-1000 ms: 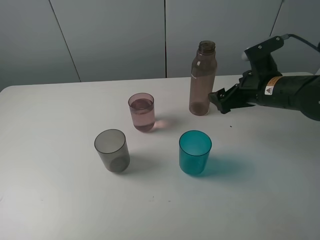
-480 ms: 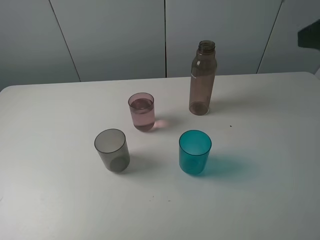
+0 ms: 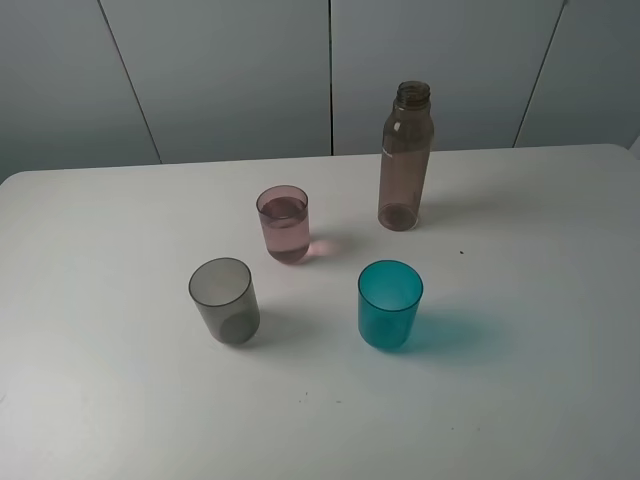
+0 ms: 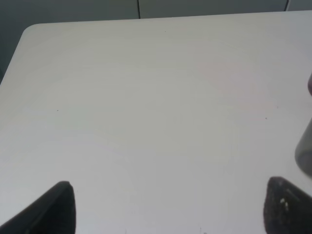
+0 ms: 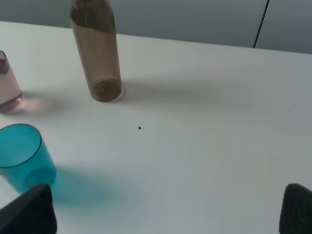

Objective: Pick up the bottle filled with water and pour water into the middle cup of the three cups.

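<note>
The tall smoky brown bottle point(image 3: 405, 160) stands upright and uncapped at the back of the white table point(image 3: 520, 300). It also shows in the right wrist view point(image 5: 97, 53). The pink middle cup point(image 3: 284, 224) holds some water; the smoky grey cup point(image 3: 224, 300) and the teal cup point(image 3: 390, 304) stand in front of it. Neither arm shows in the exterior high view. My right gripper point(image 5: 163, 214) is open and empty, well back from the bottle, with the teal cup point(image 5: 22, 156) and the pink cup point(image 5: 7, 85) in its view. My left gripper point(image 4: 170, 214) is open and empty over bare table.
A small dark speck point(image 3: 461, 252) lies on the table right of the bottle. A sliver of a grey translucent thing point(image 4: 306, 141) shows at the edge of the left wrist view. Grey wall panels point(image 3: 220, 70) stand behind the table's far edge.
The right arm, which was next to the bottle a second ago, has drawn back to the right and out of the exterior high view. The bottle and cups have not moved.
</note>
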Controlling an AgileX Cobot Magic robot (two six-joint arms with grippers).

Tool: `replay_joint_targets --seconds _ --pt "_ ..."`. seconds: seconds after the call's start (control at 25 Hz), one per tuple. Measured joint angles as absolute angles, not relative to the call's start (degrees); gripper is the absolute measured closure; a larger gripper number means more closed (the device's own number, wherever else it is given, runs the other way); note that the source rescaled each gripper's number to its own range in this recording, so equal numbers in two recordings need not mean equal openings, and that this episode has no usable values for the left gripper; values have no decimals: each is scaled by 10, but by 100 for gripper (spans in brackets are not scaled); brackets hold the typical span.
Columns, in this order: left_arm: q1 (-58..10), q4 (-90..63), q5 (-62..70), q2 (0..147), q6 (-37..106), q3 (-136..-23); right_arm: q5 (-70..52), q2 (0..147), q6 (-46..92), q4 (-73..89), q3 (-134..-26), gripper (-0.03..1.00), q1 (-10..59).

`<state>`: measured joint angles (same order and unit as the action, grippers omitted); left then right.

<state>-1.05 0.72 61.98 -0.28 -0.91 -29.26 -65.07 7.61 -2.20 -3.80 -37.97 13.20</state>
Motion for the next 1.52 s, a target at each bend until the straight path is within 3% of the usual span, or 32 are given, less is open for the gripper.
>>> replay_joint_targets --seconds 0.16,0.56,1.08,1.36,1.52 --pt "-11 7 620 -3 -10 -293 -661 5 -19 -37 -362 -2 132" --pt "-11 7 620 -3 -10 -293 -688 1 -19 -37 -314 -2 132" --pt "-11 7 620 -3 -10 -293 -630 0 -21 -21 -292 -2 131" --pt "-11 7 620 -3 -11 -293 -629 -1 -21 -20 -292 -2 45" --pt "-11 7 620 -3 -11 -293 -629 -1 -21 -20 -292 -2 41"
